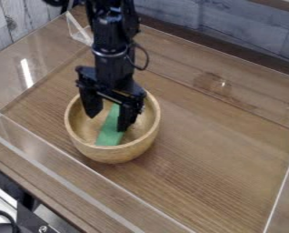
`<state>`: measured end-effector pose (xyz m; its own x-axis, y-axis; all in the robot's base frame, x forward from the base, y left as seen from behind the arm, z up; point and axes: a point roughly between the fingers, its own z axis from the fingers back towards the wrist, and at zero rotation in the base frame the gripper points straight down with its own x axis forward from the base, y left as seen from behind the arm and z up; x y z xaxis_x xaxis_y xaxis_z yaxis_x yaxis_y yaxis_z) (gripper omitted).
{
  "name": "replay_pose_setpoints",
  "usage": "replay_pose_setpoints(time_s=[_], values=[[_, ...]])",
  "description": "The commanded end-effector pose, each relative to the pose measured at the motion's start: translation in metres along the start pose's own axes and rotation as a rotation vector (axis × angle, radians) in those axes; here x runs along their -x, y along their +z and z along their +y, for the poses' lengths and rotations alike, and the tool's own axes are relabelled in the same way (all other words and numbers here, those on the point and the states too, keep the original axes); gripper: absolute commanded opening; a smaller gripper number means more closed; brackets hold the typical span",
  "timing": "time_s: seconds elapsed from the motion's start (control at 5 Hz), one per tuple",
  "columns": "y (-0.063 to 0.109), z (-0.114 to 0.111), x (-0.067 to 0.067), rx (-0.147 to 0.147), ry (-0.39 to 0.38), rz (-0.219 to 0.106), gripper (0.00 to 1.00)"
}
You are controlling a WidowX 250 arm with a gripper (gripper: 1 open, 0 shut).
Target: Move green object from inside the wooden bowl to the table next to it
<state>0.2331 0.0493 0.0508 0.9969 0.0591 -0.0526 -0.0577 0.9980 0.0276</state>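
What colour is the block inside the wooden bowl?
Bright green block, plain, seen in the camera view, in the bowl.

one wooden bowl (96,146), one green object (111,132), one claw (111,112), one table (214,155)

We have a single camera view, set high off one corner of the table (220,136) and angled steeply down across its clear acrylic walls (62,196). We sit fairly close, with the wooden bowl (86,136) left of centre and the arm (108,36) entering from the top edge
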Motion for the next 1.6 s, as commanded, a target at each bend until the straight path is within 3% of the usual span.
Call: replay_pose_setpoints(time_s=[0.0,0.4,0.8,1.4], values=[[-0.004,-0.001,-0.003,0.003,0.03,-0.034,1.0],[-0.004,0.005,-0.011,0.024,0.04,-0.062,1.0],[-0.019,0.012,-0.028,0.04,0.112,-0.093,1.0],[-0.029,0.004,-0.003,0.053,0.176,-0.111,1.0]])
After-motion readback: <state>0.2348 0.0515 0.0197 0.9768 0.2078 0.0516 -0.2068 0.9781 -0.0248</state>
